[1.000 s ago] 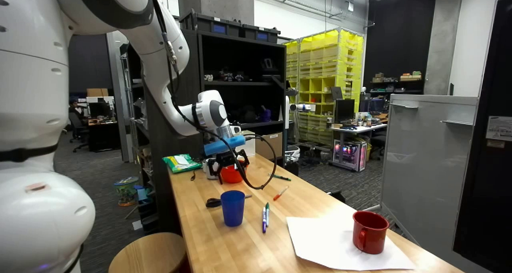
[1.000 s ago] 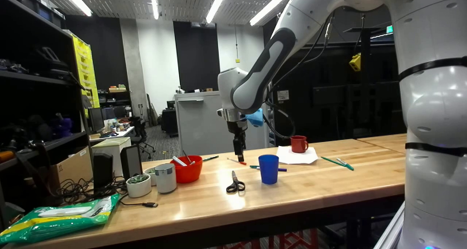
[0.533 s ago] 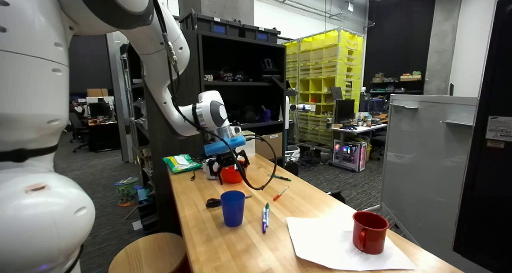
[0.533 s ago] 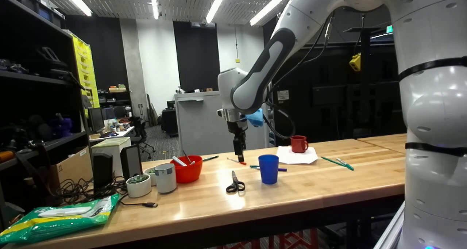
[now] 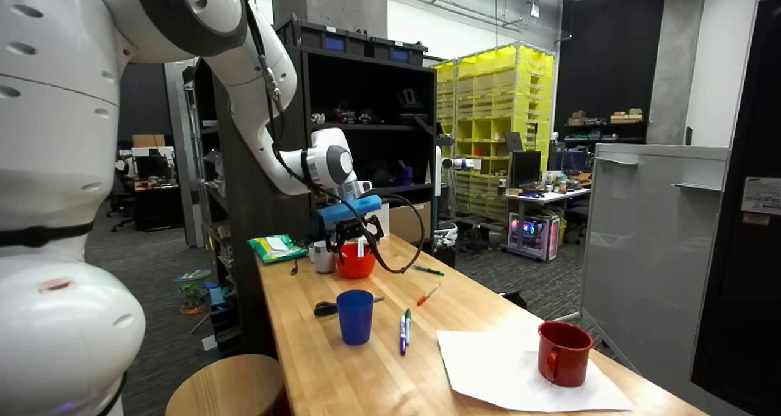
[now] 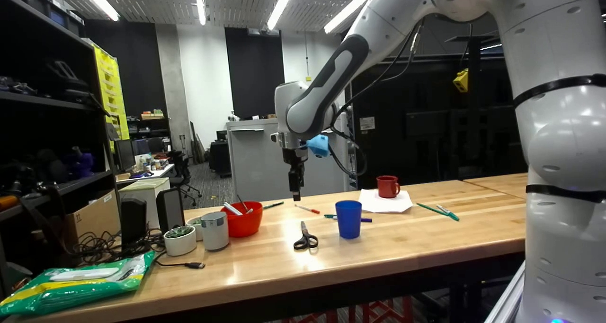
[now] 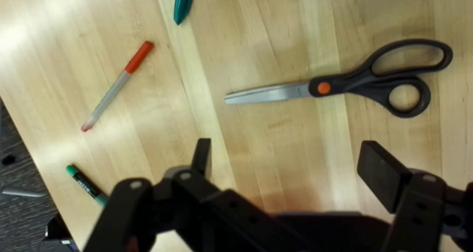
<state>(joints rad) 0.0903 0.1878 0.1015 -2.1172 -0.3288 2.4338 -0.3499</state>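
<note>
We record a long tabletop of pale, striped wood (image 6: 402, 233). Directly on it we list: one blue tapered tumbler (image 6: 349, 219), upright; one pair of black-handled steel scissors (image 7: 334, 84), closed; one round red bowl (image 6: 246, 226); one irregular white paper sheet (image 5: 488, 367); one slim red-capped pen (image 7: 116, 87); one shiny green-and-yellow packet (image 6: 90, 285).

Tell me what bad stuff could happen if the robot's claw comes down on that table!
The open gripper could knock over the blue tumbler, which stands upright near the black-handled scissors.

If it pinches the scissors by one end, they might twist or slip, since they're long and lie flat.

The green-capped marker lies near the edge of the tabletop, so a nudge could perhaps roll it off.
</note>
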